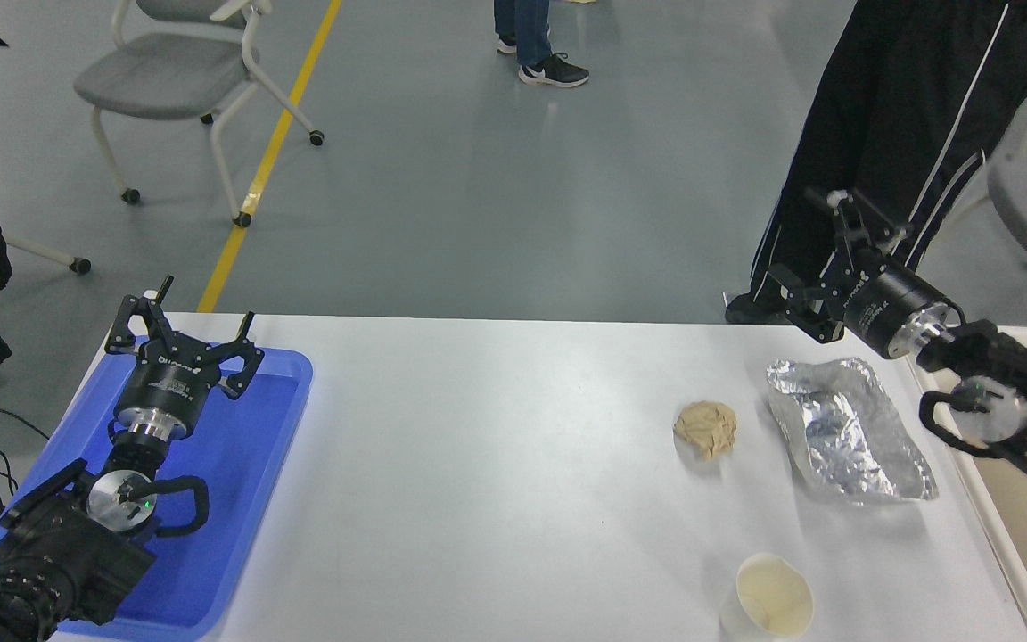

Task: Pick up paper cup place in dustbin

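The white paper cup (768, 599) stands upright at the table's near edge, right of centre, its cream inside showing. The cream-beige dustbin (1008, 535) is at the far right, only its rim and part of a wall in view. My right gripper (812, 259) is open and empty, raised above the table's far right edge, far from the cup. My left gripper (182, 323) is open and empty, parked over the blue tray at the lower left.
A blue tray (237, 464) lies at the left. A crumpled tan paper ball (706, 427) and crinkled silver foil (848, 428) lie between the cup and my right gripper. A person in black trousers (906, 116) stands behind the table's far right corner.
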### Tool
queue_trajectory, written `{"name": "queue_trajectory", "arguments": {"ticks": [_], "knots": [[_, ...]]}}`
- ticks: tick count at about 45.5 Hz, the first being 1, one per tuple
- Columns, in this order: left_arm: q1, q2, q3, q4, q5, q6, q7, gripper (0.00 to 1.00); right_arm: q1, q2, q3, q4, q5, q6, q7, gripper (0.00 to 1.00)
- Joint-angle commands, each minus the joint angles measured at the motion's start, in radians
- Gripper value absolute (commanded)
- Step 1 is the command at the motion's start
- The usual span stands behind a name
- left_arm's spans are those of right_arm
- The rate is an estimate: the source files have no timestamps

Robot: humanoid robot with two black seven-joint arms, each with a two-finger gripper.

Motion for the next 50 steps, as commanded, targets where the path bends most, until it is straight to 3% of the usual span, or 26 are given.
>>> {"name": "queue_trajectory", "arguments": {"ticks": [1, 11, 15, 22, 30, 41, 50], "knots": [[-0.002, -0.002, 0.0, 0.001, 0.001, 0.0, -0.001, 1.0, 0.173, -0.313, -0.137, 0.346, -0.289, 0.09, -0.229, 1.0], [-0.002, -0.002, 0.0, 0.001, 0.001, 0.0, 0.001, 1.0, 0.27, -0.5, -0.195, 0.536, -0.385, 0.294, -0.446, 1.0], [-0.002, -0.002, 0.0, -0.002, 0.001, 0.0, -0.001, 1.0, 0.27, -0.568, -0.195, 0.556, -0.443, 0.415, -0.477, 1.0], [-0.002, -0.002, 0.0, 0.001, 0.001, 0.0, 0.001, 1.0, 0.278, -0.676, -0.154, 0.55, -0.509, 0.461, -0.48, 1.0], [-0.002, 0.0, 0.0, 0.001, -0.001, 0.0, -0.001, 1.0, 0.278, -0.7, -0.042, 0.526, -0.555, 0.461, -0.486, 1.0], [-0.002, 0.0, 0.0, -0.002, -0.001, 0.0, 0.001, 1.0, 0.281, -0.68, 0.036, 0.417, -0.538, 0.461, -0.484, 1.0], [0.0, 0.003, 0.0, 0.001, -0.001, 0.0, -0.002, 1.0, 0.305, -0.591, 0.098, 0.332, -0.54, 0.461, -0.492, 1.0]]}}
